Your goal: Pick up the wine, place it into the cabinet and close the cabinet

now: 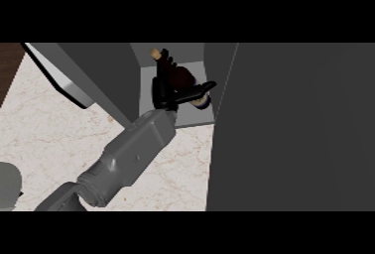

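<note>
Wine (183,79): dark bottle, tilted inside the cabinet (293,124); cork-coloured tip toward the rear, base toward the front edge. Bottle sits between the cabinet's two dark walls, partly hidden by the hand.

Hand (164,92): black, fingers and thumb open at the wine, thumb stretched across the bottle's near end toward the cabinet's right wall. Which of the robot's hands it is cannot be told from this view alone; the forearm enters from the lower left.

Forearm (128,154): grey, running diagonally from below the cabinet up into its opening.

Cabinet: dark grey, open; large dark panel to the right of the opening, another dark panel to the left.

Door (62,82): dark grey, swung out right of the opening.

Counter (58,134): light marbled top, in front of the cabinet.

Grey rounded shape (9,186): far left of the cabinet, at the counter's lower edge, unidentifiable.
</note>
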Motion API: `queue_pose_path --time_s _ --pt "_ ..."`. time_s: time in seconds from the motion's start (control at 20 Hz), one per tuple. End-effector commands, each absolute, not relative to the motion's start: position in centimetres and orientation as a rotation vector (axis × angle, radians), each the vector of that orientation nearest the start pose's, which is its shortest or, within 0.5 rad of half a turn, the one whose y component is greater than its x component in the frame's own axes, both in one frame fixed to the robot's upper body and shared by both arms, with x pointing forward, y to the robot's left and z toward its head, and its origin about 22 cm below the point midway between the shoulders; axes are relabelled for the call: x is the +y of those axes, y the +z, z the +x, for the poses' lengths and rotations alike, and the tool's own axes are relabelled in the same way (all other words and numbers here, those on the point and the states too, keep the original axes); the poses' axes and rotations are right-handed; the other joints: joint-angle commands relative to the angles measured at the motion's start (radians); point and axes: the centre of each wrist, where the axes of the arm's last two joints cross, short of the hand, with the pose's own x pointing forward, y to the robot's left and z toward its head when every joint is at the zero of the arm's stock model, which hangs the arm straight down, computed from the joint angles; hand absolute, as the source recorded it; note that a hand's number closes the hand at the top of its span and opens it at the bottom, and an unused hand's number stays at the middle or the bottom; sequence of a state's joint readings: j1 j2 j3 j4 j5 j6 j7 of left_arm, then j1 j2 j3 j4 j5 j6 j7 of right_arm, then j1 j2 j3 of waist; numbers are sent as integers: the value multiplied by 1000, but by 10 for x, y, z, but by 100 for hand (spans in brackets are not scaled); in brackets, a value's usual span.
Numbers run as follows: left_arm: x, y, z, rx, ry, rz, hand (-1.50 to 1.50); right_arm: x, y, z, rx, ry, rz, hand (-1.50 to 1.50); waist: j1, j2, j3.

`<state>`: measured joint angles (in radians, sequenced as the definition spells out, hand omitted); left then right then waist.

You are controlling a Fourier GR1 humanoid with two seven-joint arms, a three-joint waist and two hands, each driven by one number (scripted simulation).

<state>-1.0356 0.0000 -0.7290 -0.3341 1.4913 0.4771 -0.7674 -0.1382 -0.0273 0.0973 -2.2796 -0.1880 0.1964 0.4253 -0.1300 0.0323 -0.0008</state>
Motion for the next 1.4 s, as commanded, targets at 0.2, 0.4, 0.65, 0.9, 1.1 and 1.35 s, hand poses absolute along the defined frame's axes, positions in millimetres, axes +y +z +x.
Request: queue_pose_path --time_s 0.2,0.4,0.65,0.9,1.1,1.35 --pt "58 13 398 -1688 342 -90 -150 -194 182 191 -1959 322 386 -150 21 -3 0" --pt "51 20 397 -1727 364 -82 -150 -205 179 185 -1944 318 367 -150 18 -5 0" --pt "47 11 386 -1745 370 -127 -150 -200 186 189 -1937 312 367 -150 45 -12 0" --pt "39 8 376 -1722 350 -205 -150 -206 176 191 -1923 309 344 -150 71 -19 1" --pt "31 10 370 -1749 351 -228 -150 -204 185 186 -1939 305 366 -150 59 -18 0" --pt "34 -8 356 -1756 311 -238 -150 -202 190 181 -1925 311 324 -150 85 -23 0"
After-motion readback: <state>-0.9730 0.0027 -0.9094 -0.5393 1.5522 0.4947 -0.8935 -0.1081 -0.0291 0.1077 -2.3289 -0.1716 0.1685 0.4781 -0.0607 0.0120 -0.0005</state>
